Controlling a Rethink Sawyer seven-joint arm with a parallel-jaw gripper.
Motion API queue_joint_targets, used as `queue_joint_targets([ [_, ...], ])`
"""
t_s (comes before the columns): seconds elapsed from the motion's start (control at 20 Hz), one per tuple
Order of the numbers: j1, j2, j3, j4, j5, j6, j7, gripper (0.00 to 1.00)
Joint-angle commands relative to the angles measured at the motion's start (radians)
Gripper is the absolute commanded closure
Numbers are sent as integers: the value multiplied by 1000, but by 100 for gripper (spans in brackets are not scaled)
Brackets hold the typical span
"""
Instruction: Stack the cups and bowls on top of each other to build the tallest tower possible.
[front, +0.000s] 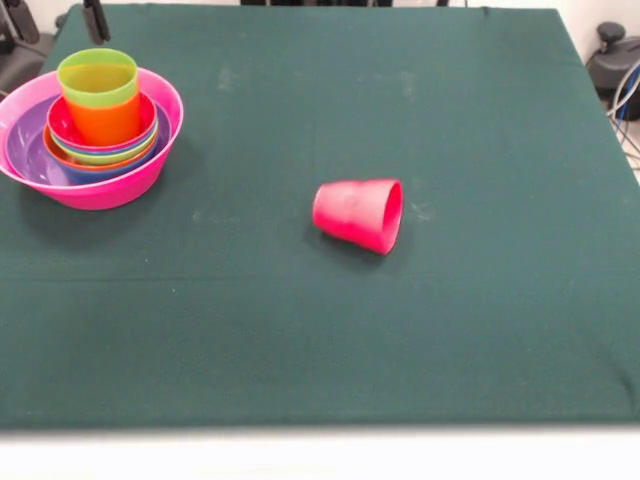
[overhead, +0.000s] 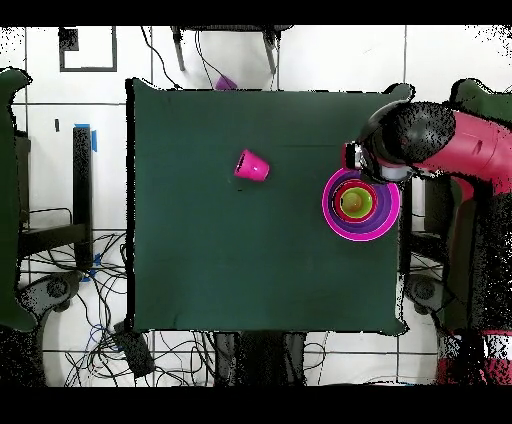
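The tower (front: 92, 125) stands at the far left of the green table: a huge pink bowl (front: 100, 190) holds nested purple, orange, green, blue and red-pink bowls, with an orange cup (front: 108, 122) and a lime green cup (front: 97, 78) nested on top. It also shows in the overhead view (overhead: 361, 203). A red-pink cup (front: 357, 215) lies on its side near the table's middle, mouth to the right, apart from the tower; it also shows in the overhead view (overhead: 251, 165). My gripper (front: 96, 22) shows only as a dark tip at the top edge, behind the tower. In the overhead view my gripper (overhead: 362, 160) is beside the tower's rim.
The red and black arm (overhead: 440, 140) reaches in over the table's right edge in the overhead view. Cables (overhead: 110, 320) and chair legs lie on the floor round the table. Black equipment (front: 612, 50) stands off the table's far right corner.
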Motion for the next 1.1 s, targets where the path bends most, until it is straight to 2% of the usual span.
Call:
queue_joint_targets([
  [0.05, 61, 97, 64, 20, -7, -92, -15, 0],
  [0.3, 138, 140, 48, -52, 11, -108, 110, 0],
  [0.45, 189, 167, 21, -114, 18, -79, 173, 0],
  [0.7, 298, 194, -64, -170, 10, -58, 333, 0],
  [0.95, 434, 203, -173, -221, -16, 55, 487, 0],
  [1.1, 502, 211, -222, -222, -23, 102, 532, 0],
])
